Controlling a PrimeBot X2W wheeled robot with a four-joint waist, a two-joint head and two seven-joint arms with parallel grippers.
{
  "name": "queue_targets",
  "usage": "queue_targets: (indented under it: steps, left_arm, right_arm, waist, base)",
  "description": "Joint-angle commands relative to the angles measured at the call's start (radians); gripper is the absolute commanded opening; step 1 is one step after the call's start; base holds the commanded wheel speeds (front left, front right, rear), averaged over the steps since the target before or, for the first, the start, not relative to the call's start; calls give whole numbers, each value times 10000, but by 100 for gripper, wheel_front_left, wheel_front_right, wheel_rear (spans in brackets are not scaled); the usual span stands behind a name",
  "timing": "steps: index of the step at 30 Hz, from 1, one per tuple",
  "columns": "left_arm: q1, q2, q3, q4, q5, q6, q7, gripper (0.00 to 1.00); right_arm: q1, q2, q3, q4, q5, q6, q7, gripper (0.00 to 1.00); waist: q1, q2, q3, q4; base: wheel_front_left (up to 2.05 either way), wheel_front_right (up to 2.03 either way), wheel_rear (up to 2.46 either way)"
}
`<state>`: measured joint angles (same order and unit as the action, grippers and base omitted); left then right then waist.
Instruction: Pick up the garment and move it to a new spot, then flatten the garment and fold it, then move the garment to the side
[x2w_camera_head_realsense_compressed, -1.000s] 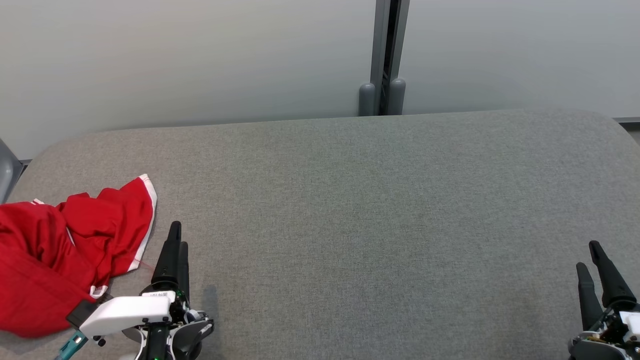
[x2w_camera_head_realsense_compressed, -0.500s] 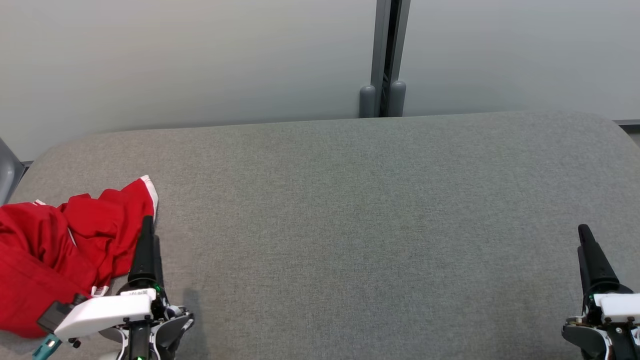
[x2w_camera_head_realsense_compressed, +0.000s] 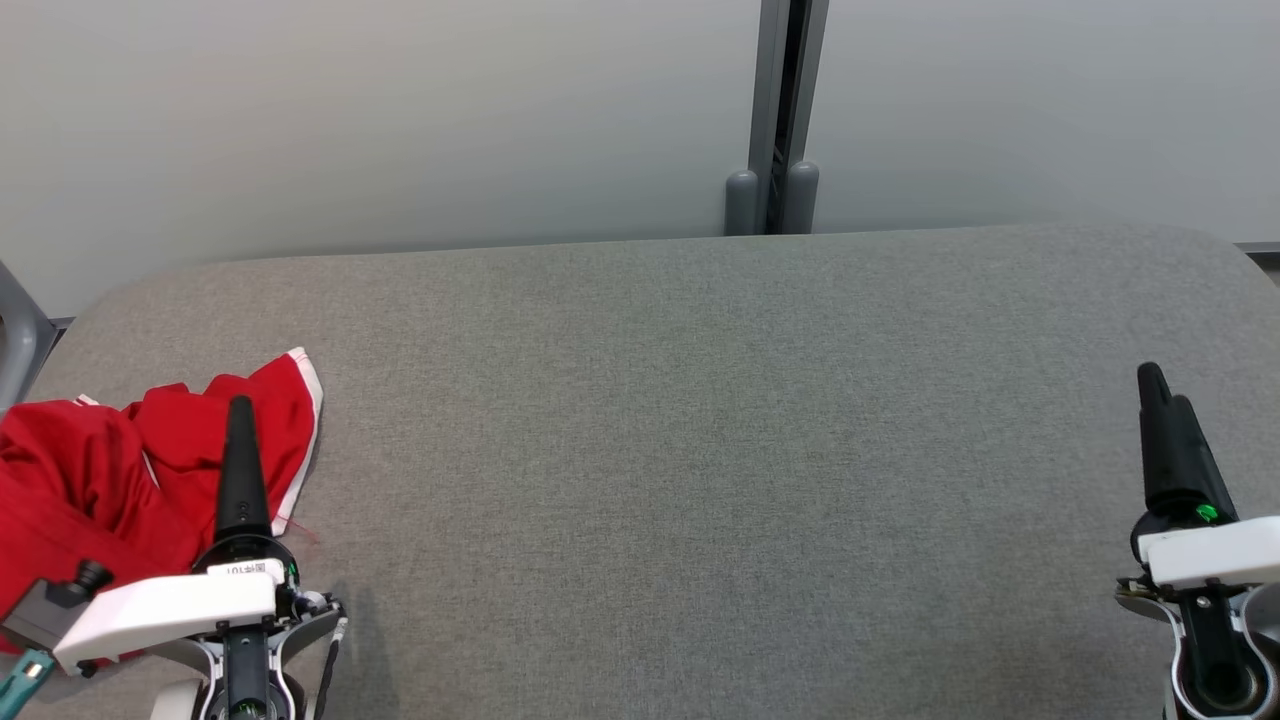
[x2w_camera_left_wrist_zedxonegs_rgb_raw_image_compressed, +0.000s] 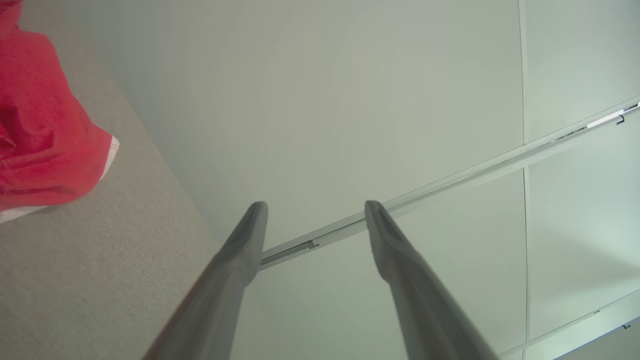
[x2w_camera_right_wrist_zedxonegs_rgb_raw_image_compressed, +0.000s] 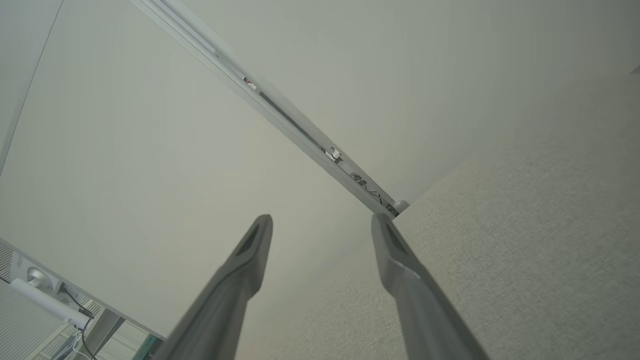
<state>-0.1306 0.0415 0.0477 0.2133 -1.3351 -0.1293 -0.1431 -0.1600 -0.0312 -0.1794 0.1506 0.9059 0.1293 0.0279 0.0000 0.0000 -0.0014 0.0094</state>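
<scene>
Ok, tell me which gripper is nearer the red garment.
The left gripper: in the head view it overlaps the red garment, while the right gripper stands far across the grey surface.

I seem to be working in an office-like lab: plain pale grey partition panels (x2w_camera_head_realsense_compressed: 400, 120) joined by a grey metal post (x2w_camera_head_realsense_compressed: 768, 100) back a broad grey fabric-covered surface (x2w_camera_head_realsense_compressed: 700, 450), with a white cabled device (x2w_camera_right_wrist_zedxonegs_rgb_raw_image_compressed: 35, 285) nearby.

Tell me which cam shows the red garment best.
Head view: the garment lies crumpled at the left end of the pad, most of it visible, though the frame edge crops it and the left end effector overlaps it. Left wrist view catches one red fold with white trim at its upper left. Right wrist view faces wall and pad.
</scene>
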Motion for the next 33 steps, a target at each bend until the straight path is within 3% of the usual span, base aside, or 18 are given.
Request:
queue_targets:
  steps: [1,11,18,25,33]
  left_arm:
    - [-221,58,137,-258,289,-9,-58,100]
    - [-244,66,407,-1162,2672,-11,-250,100]
    - [-74,72,-136,-1868,4450,5,-364,100]
    - [89,74,-914,-2244,6295,408,-485,100]
    - [259,81,-1750,-1764,8142,998,-598,100]
  right_arm:
    - [-307,-127,105,-265,-399,13,-128,100]
    - [-561,-144,782,-872,-2851,15,-590,100]
    - [-572,-184,1334,-941,-4380,16,-890,100]
    - [-482,-176,1537,-815,-5456,17,-1174,100]
    - [-378,-175,1646,-492,-6158,17,-1430,100]
  waist:
    - [0,0,3,9]
    - [0,0,41,55]
    - [0,0,48,39]
    - [0,0,95,-20]
    - [0,0,162,-99]
  base:
    - [0,0,0]
    - [0,0,0]
    - [0,0,0]
    - [0,0,0]
    - [0,0,0]
